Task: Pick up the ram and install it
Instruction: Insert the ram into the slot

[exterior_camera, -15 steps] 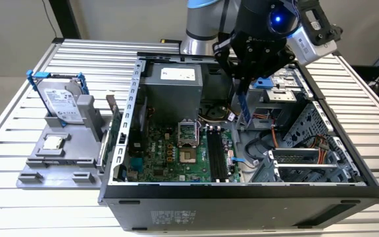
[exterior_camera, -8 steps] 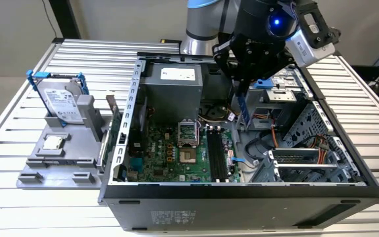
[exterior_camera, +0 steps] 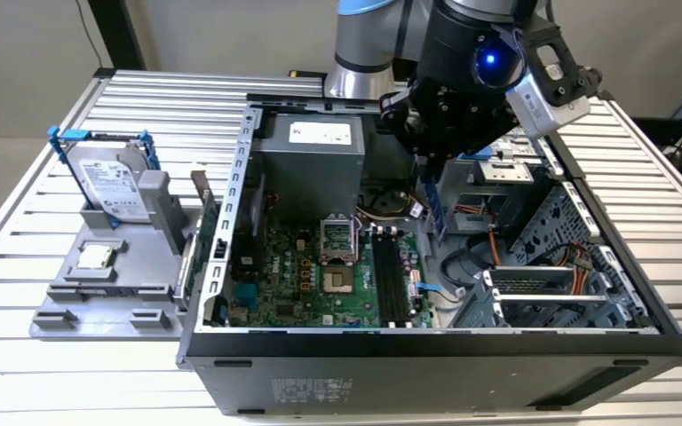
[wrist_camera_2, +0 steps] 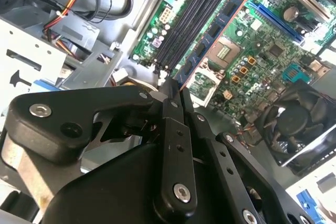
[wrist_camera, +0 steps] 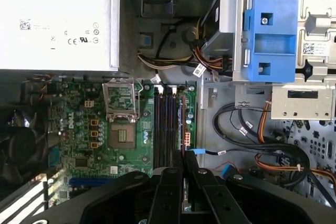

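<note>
Exterior view: an open tower case [exterior_camera: 436,342] lies on its side, and the black gripper [exterior_camera: 428,167] hangs over its far right part.
Claw: the fingers are clamped together on the middle of the ram [exterior_camera: 432,204], as both wrist views show [wrist_camera_2: 176,90] [wrist_camera: 182,161].
Ram: a thin, flat, dark blue stick with a reddish edge and a row of dark chips [wrist_camera_2: 212,32]. It juts out level on both sides of the fingertips, above the motherboard [exterior_camera: 305,275] and close to the memory slots [exterior_camera: 391,280]. It does not touch them.
Materials: the motherboard is glossy green, the slots are long black plastic [wrist_camera_2: 184,24] [wrist_camera: 165,129], the CPU socket [wrist_camera: 122,103] is a square metal frame, and the power supply [wrist_camera: 58,24] is a dull grey box.
Around: a black fan [wrist_camera_2: 294,124], a blue plastic drive caddy [wrist_camera: 273,30], and orange and black cables [wrist_camera: 273,156] lie inside the case.
Outside the case: a silver hard drive [exterior_camera: 110,177] in a blue frame stands in a grey holder [exterior_camera: 116,284] at the exterior view's left.
Surface: the table [exterior_camera: 33,373] is made of ribbed aluminium slats.
Room: a pale wall stands at the far side.
</note>
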### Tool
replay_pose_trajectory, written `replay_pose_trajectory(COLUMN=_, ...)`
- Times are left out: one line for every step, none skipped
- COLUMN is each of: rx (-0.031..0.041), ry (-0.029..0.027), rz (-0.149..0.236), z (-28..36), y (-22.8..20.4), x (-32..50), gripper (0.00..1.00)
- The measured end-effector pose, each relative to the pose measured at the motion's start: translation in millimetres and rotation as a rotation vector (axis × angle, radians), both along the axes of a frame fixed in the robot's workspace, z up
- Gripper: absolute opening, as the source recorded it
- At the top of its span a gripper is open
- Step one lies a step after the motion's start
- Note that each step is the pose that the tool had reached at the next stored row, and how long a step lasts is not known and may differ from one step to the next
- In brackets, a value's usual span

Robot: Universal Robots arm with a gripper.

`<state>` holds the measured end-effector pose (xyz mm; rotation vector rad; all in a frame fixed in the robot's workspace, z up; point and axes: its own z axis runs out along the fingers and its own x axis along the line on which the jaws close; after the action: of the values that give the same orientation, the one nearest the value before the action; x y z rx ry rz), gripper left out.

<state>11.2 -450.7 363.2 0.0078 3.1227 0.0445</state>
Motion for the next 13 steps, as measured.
replay_pose_trajectory(rx=0.0, ry=0.0, rz=0.0, z=-1.9, y=0.0, x=0.0, gripper=0.0)
replay_pose_trajectory(rx=-0.0001, ry=0.0, rz=-0.001, z=-3.7, y=0.0, x=0.0, gripper=0.0)
replay_pose_trajectory(rx=-0.0002, ry=0.0, rz=-0.001, z=-5.4, y=0.0, x=0.0, gripper=0.0)
replay_pose_trajectory(rx=-0.0004, ry=0.0, rz=-0.001, z=-7.1, y=0.0, x=0.0, gripper=0.0)
replay_pose_trajectory(rx=-0.0005, ry=0.0, rz=-0.002, z=-8.5, y=-0.3, x=0.1, gripper=0.0)
replay_pose_trajectory(rx=-0.0005, ry=-0.0011, rz=-0.003, z=-10.1, y=-0.3, x=0.1, gripper=0.0)
replay_pose_trajectory(rx=-0.0006, ry=-0.0024, rz=-0.005, z=-11.7, y=-0.3, x=0.2, gripper=0.0)
replay_pose_trajectory(rx=-0.0007, ry=-0.0035, rz=-0.01, z=-13.3, y=-0.3, x=0.2, gripper=0.0)
replay_pose_trajectory(rx=-0.0005, ry=-0.0044, rz=-0.014, z=-15.3, y=-0.3, x=0.2, gripper=0.0)
replay_pose_trajectory(rx=-0.0006, ry=-0.0046, rz=-0.019, z=-17.0, y=-0.3, x=0.2, gripper=0.0)
replay_pose_trajectory(rx=-0.0006, ry=-0.0047, rz=-0.025, z=-18.8, y=-0.3, x=0.2, gripper=0.0)
replay_pose_trajectory(rx=-0.0006, ry=-0.0048, rz=-0.029, z=-20.6, y=-0.3, x=0.2, gripper=0.0)
replay_pose_trajectory(rx=-0.0006, ry=-0.0048, rz=-0.032, z=-22.4, y=-0.3, x=0.2, gripper=0.0)
